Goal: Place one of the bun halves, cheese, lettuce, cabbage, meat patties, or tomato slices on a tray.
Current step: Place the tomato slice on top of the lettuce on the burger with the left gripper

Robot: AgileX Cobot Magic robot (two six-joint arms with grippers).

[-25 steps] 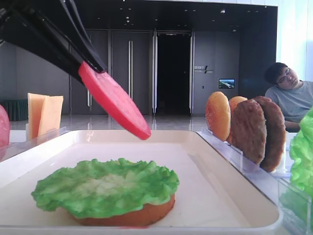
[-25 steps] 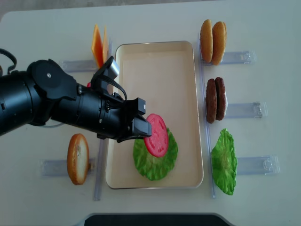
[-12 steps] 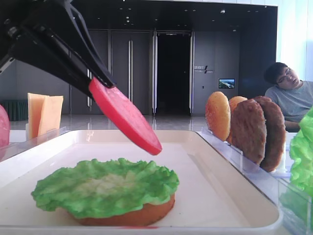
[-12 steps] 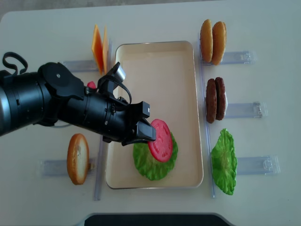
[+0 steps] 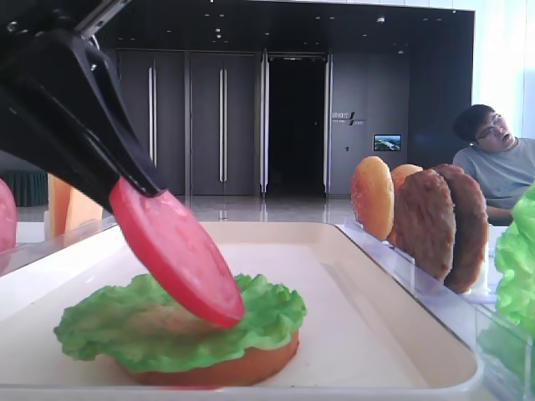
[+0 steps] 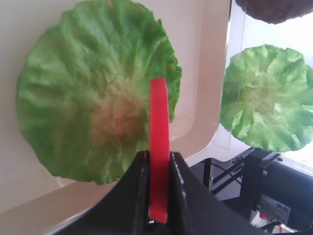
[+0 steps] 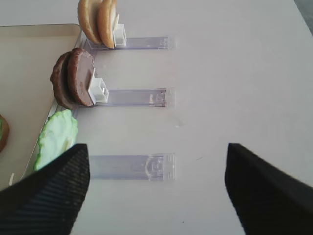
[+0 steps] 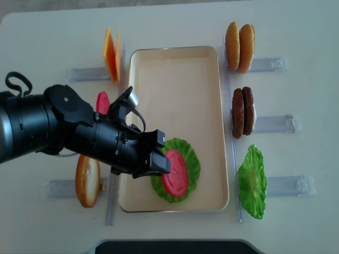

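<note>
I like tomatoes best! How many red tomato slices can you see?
2. One tomato slice is held by the left gripper over the lettuce in the tray; another stands left of the tray.

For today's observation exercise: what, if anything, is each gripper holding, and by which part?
The left gripper pinches a tomato slice by its edge, faces between the fingers. The right gripper is open, holding nothing.

Beside the tray [image 7: 29, 58], two bun halves [image 7: 98, 19], two meat patties [image 7: 73, 83] and a lettuce [image 7: 56, 139] leaf stand in clear racks [image 7: 132, 98], while the right gripper's dark fingers [image 7: 44, 196] sit wide apart, apparently empty.
</note>
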